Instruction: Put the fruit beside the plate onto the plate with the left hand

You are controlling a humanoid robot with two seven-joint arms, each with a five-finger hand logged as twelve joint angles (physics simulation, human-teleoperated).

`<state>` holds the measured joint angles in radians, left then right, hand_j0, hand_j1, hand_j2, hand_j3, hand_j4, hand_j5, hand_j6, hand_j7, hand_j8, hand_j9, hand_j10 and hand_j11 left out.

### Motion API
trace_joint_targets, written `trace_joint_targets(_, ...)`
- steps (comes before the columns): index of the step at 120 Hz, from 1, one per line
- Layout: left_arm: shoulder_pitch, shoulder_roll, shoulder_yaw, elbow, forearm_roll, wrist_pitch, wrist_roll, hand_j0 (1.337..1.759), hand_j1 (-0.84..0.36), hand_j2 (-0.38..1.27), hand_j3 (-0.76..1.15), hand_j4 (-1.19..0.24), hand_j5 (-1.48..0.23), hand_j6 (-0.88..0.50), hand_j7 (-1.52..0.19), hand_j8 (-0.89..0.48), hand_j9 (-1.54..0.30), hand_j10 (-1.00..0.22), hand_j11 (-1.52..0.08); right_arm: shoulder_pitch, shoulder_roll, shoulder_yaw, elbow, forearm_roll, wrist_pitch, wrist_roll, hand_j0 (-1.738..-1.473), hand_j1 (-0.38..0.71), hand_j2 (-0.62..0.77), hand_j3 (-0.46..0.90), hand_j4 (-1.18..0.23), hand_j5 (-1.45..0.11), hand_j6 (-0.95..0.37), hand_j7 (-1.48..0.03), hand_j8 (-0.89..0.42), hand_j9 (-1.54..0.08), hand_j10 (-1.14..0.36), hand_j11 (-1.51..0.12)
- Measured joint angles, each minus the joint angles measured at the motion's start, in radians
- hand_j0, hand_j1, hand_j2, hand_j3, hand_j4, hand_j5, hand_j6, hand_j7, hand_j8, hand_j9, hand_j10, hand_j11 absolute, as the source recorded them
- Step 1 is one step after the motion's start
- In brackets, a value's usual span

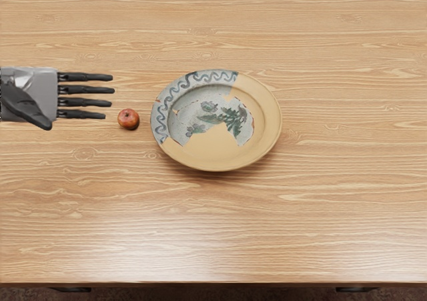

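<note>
One hand is in view: the left hand (53, 97), entering from the left edge of the table (213, 221). Its four dark fingers (85, 90) extend straight and parallel, pointing right, slightly apart from one another; the thumb angles downward beneath the palm. Nothing is held. The fingertips stop short of the fruit, with a bare gap of wood between. The fruit, a small red apple (128, 119), sits on the tabletop just beside the left rim of the plate (263, 124), not touching it so far as can be judged. The plate is tan with grey-blue patterned patches and lies flat near the table's centre.
</note>
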<state>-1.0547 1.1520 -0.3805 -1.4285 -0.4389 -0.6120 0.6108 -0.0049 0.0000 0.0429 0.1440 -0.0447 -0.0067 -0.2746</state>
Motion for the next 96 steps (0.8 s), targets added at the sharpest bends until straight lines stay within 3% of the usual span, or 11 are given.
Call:
trace_joint_targets(32,-0.027,0.012,-0.034,-0.036,0.037,0.0,0.0,1.658,0.33,0.0,0.0,-0.01,-0.02,-0.01,-0.02,-0.01,-0.02,-0.01,-0.02,0.0,0.0,0.0,0.004,-0.001,0.001,0.0,-1.658,-0.35,0.0,0.0,0.0,0.0,0.0,0.0,0.0,0.0,0.0,0.0)
trace_joint_targets(45,-0.029,-0.247,-0.169,-0.084,0.346,0.023,0.0,1.658,0.33,0.0,0.0,-0.02,-0.02,-0.02,-0.02,-0.02,-0.02,-0.02,-0.02,0.001,0.0,-0.001,0.005,-0.001,0.001,0.0,-1.658,-0.35,0.0,0.0,0.0,0.0,0.0,0.0,0.0,0.0,0.0,0.0)
trace_joint_targets(57,-0.045,-0.374,-0.221,-0.136,0.66,0.223,0.0,1.658,0.33,0.0,0.0,-0.02,-0.02,-0.02,-0.02,-0.02,-0.02,-0.02,-0.02,0.004,0.0,-0.001,0.005,-0.001,0.0,0.0,-1.658,-0.35,0.0,0.0,0.0,0.0,0.0,0.0,0.0,0.0,0.0,0.0)
trace_joint_targets(77,0.019,-0.356,-0.208,-0.157,1.174,0.47,0.0,1.658,0.33,0.0,0.0,-0.02,-0.02,-0.02,-0.02,-0.02,-0.02,-0.02,-0.02,0.012,0.0,-0.001,0.005,-0.001,0.001,0.0,-1.658,-0.35,0.0,0.0,0.0,0.0,0.0,0.0,0.0,0.0,0.0,0.0)
trace_joint_targets(83,0.056,-0.358,-0.202,-0.157,1.281,0.513,0.0,1.658,0.33,0.0,0.0,-0.02,-0.02,-0.02,-0.02,-0.02,-0.02,-0.02,-0.02,0.013,0.0,0.0,0.005,-0.001,0.0,0.0,-1.658,-0.35,0.0,0.0,0.0,0.0,0.0,0.0,0.0,0.0,0.0,0.0)
trace_joint_targets(96,0.065,-0.396,-0.117,-0.154,1.505,0.61,0.0,1.658,0.33,0.0,0.0,-0.02,-0.02,-0.02,-0.02,-0.02,-0.02,-0.02,-0.02,0.014,0.0,0.0,0.005,-0.001,0.001,0.0,-1.658,-0.35,0.0,0.0,0.0,0.0,0.0,0.0,0.0,0.0,0.0,0.0)
